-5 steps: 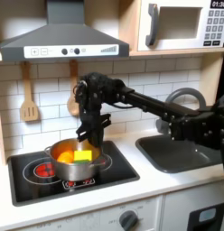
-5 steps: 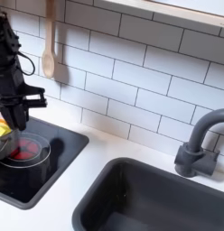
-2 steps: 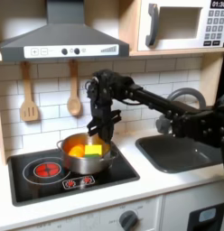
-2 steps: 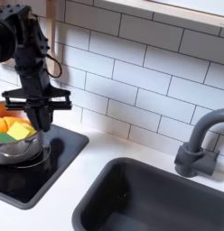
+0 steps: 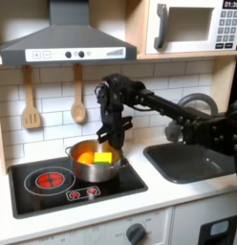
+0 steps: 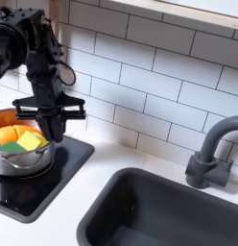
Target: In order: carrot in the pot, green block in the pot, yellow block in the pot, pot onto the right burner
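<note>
- The white counter (image 5: 178, 196) runs along the front of a toy kitchen, with an oven knob (image 5: 137, 231) below its front edge.
- A dark sink (image 6: 159, 211) is sunk into the counter at the first exterior view's right, a grey tap (image 6: 212, 154) standing at its back.
- A black stove top (image 5: 77, 182) sits on the counter's left part in the first exterior view — one red burner (image 5: 49, 178) lies bare near its left edge.
- The pot (image 5: 96, 165) stands on the stove top's right half; in it lie the carrot (image 6: 8, 135), the yellow block (image 6: 32, 140) and the green block (image 6: 6, 149), close together.
- The gripper (image 6: 51, 132) points down at the pot's rim on the sink side; I cannot tell whether its fingers are spread or pinching the rim.
- Behind — a white tiled wall (image 6: 150, 86) with a wooden spatula and a wooden spoon hanging, a grey hood (image 5: 63, 38) and a microwave (image 5: 192, 24) above.
</note>
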